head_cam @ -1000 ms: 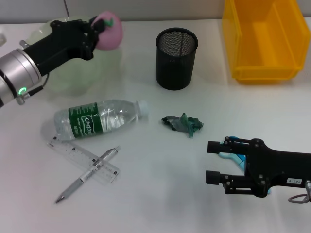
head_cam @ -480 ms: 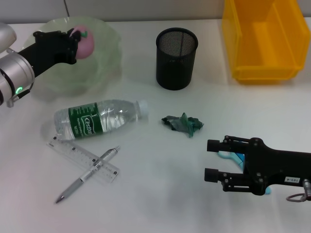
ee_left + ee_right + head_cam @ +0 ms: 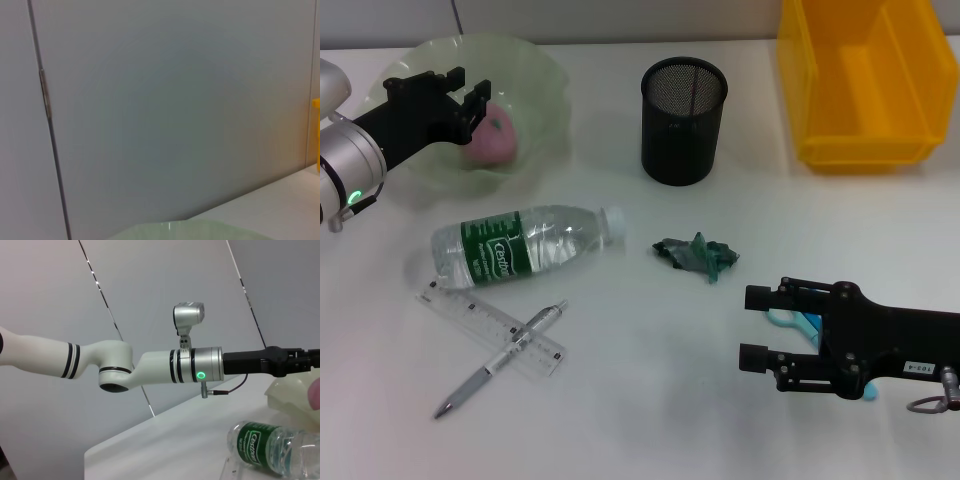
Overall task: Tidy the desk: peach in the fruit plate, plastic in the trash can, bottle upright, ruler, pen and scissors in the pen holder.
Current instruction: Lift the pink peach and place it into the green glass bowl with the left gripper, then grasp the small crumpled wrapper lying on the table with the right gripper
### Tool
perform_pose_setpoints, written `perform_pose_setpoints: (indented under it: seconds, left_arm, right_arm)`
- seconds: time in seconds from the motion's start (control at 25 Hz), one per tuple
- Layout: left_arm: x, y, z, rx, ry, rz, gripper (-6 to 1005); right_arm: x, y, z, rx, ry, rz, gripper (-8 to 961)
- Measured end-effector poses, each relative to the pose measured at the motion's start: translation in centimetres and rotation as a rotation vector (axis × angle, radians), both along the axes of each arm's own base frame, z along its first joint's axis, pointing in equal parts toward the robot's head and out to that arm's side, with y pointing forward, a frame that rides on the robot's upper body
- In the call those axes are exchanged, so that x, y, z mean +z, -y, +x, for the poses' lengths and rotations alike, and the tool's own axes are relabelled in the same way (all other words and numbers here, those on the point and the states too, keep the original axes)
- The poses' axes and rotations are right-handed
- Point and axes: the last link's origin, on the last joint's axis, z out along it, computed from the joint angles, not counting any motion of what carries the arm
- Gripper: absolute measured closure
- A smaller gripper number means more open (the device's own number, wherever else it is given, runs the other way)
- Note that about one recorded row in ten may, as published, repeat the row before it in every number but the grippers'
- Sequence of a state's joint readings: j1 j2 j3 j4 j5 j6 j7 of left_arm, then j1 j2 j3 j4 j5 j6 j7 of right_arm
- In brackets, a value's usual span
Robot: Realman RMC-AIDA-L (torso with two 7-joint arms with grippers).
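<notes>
The pink peach (image 3: 492, 137) lies in the pale green fruit plate (image 3: 535, 75) at the back left. My left gripper (image 3: 467, 88) hovers open just over it, apart from the fruit. A clear bottle (image 3: 520, 245) with a green label lies on its side; it also shows in the right wrist view (image 3: 270, 450). Crumpled green plastic (image 3: 697, 255) sits mid-table. The clear ruler (image 3: 480, 322) and the pen (image 3: 500, 360) cross at the front left. My right gripper (image 3: 757, 328) stands open at the front right, over the blue scissors (image 3: 798, 321), which it mostly hides.
The black mesh pen holder (image 3: 684, 120) stands at the back centre. A yellow bin (image 3: 865, 85) sits at the back right. The left wrist view shows the wall and the plate's rim (image 3: 185, 229).
My left gripper carried the peach leftward and down into the plate, then opened and let it go. The right arm has barely moved.
</notes>
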State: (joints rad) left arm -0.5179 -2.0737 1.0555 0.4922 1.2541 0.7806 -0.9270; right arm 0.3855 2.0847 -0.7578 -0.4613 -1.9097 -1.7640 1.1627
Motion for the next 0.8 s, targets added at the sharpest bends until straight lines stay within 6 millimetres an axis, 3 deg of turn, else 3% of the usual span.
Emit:
perform_pose_setpoints:
  seconds: [0.12, 0.4, 0.64, 0.68, 0.76, 0.8]
  left_arm:
    - [0.0, 0.0, 0.0, -0.001, 0.003, -0.003, 706]
    - [-0.1, 1.5, 1.1, -0.102, 0.08, -0.046, 552]
    - [1.0, 5.9, 3.8, -0.34, 0.283, -0.263, 531]
    - [1.0, 5.9, 3.8, -0.34, 0.283, -0.263, 531]
    - [0.3, 8.7, 4.2, -0.442, 0.228, -0.498, 532]
    - [0.3, 8.7, 4.2, -0.442, 0.228, -0.498, 532]
  right_arm:
    - [0.0, 0.0, 0.0, 0.0, 0.0, 0.0, 208]
    - [0.1, 0.1, 0.1, -0.006, -0.007, 0.006, 208]
    - [0.8, 0.7, 0.8, -0.024, -0.035, 0.077, 209]
    - [0.8, 0.8, 0.8, -0.025, -0.035, 0.082, 209]
    - [0.8, 0.8, 0.9, -0.026, -0.032, 0.087, 209]
    - [0.8, 0.8, 1.0, -0.028, -0.031, 0.087, 209]
